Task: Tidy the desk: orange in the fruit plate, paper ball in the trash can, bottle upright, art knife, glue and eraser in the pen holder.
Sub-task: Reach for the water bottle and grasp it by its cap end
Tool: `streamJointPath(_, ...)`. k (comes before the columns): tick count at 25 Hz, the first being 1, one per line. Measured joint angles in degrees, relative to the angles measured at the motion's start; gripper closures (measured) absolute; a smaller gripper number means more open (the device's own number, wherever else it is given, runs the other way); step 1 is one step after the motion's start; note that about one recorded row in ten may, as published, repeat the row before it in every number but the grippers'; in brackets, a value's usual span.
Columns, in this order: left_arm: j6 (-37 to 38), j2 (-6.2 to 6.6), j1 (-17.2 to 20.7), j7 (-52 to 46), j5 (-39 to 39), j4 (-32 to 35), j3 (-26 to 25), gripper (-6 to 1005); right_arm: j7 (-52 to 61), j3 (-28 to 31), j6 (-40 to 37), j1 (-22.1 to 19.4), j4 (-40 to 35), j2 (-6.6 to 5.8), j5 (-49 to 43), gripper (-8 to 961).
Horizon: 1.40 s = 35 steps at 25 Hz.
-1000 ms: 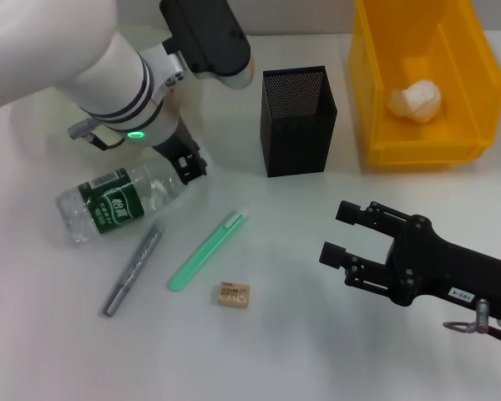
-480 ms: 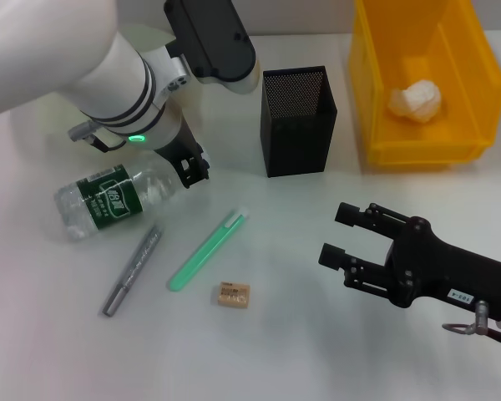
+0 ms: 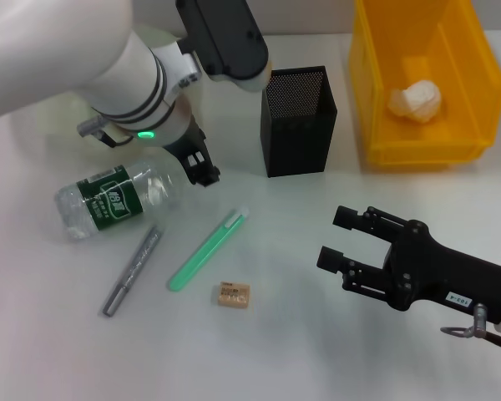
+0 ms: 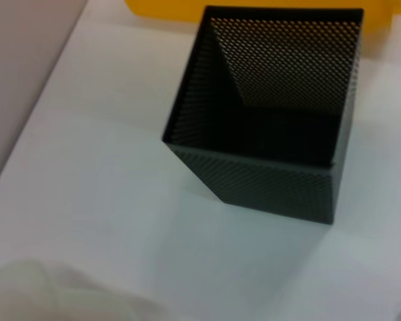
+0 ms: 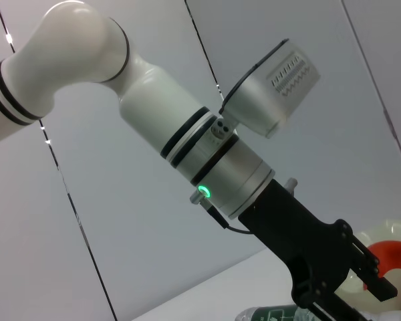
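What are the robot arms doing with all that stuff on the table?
The robot is tidying a desk. Its left hand hangs just above the bottle, which lies on its side. The right hand waits open, holding nothing. The paper ball is already in the trash can. The eraser is not yet in the pen holder.

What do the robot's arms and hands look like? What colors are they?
The left arm is fat, round and shiny white, with black rings and a small glowing green light near the wrist. Its left hand is black, with a grey boxy camera and a thin cable beside it. The right hand is black too, with blocky ridged fingers, a small white label and a thin wire at the wrist.
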Motion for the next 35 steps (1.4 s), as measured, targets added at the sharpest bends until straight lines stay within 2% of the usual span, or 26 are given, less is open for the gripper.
streamJointPath(8,-0.39,0.0,-0.21,-0.39,1.06,-1.95,0.25,385,0.0,-0.01,-0.01,0.31,0.04,-0.02,-0.02,215)
streamJointPath(13,-1.45,0.0,-0.54,-0.39,1.47,-4.42,0.39,387,0.0,0.0,-0.16,0.35,0.03,0.01,0.01,215)
streamJointPath(32,-4.25,0.0,-1.07,-0.45,1.52,-7.12,2.66,394,0.0,0.0,0.01,0.38,0.02,0.05,0.0,216)
streamJointPath(35,-5.16,0.0,-1.13,-1.16,1.52,-7.45,3.05,421,0.0,0.03,0.0,0.41,0.02,0.03,0.01,216)
